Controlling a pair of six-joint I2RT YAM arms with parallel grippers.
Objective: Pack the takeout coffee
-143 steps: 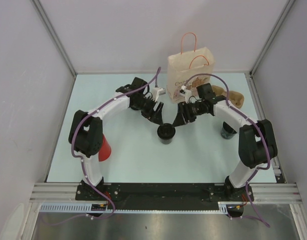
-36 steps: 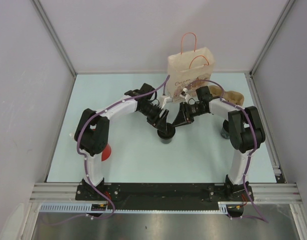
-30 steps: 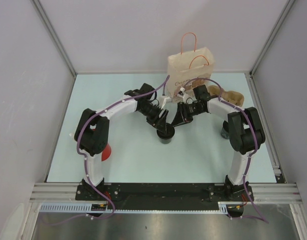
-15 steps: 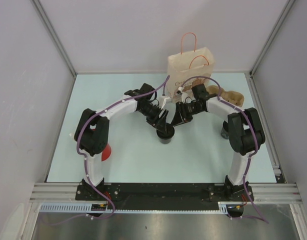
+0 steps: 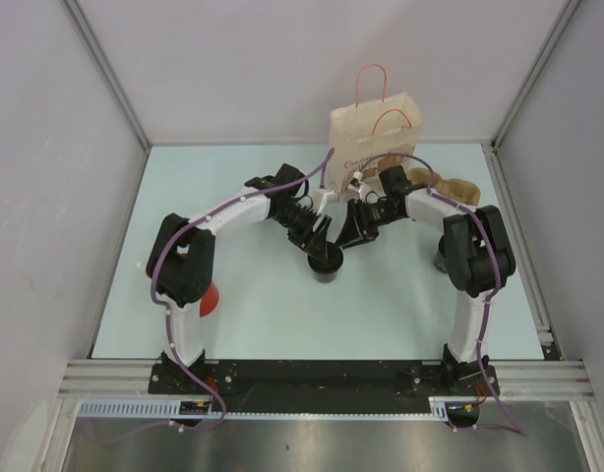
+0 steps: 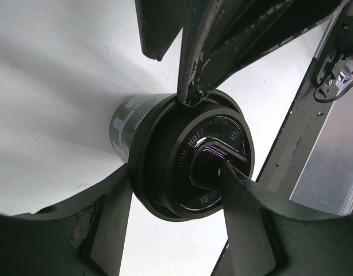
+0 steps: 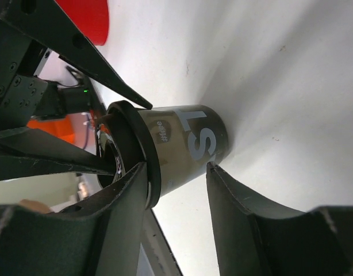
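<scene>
You are early in the job: nothing is packed yet. The black cup (image 5: 326,264) stands upright on the surface (image 5: 243,320), in the middle and a little in front of the paper bag (image 5: 374,138), with both arms meeting over it. Its lid (image 6: 205,161) already sits on top and looks level all round. On your right arm (image 5: 430,206) the jaws are part open against the cup's body, one finger up at the lid's rim and the other near the base, which steadies it. On your left arm (image 5: 228,214) the jaws are spread across the lid, one fingertip at the rim and the other on the raised top. From the left wrist view I cannot tell whether they pinch the lid or only press on it. Once the lid is seated, the main work is left: the cup has to be lifted and brought to the bag, which stands upright at the back. A cardboard tray (image 5: 461,187) lies just right of the bag, and a second dark cup (image 5: 443,262) stands partly behind the right arm, untouched. A red cup (image 5: 210,298) sits well apart on the left.
</scene>
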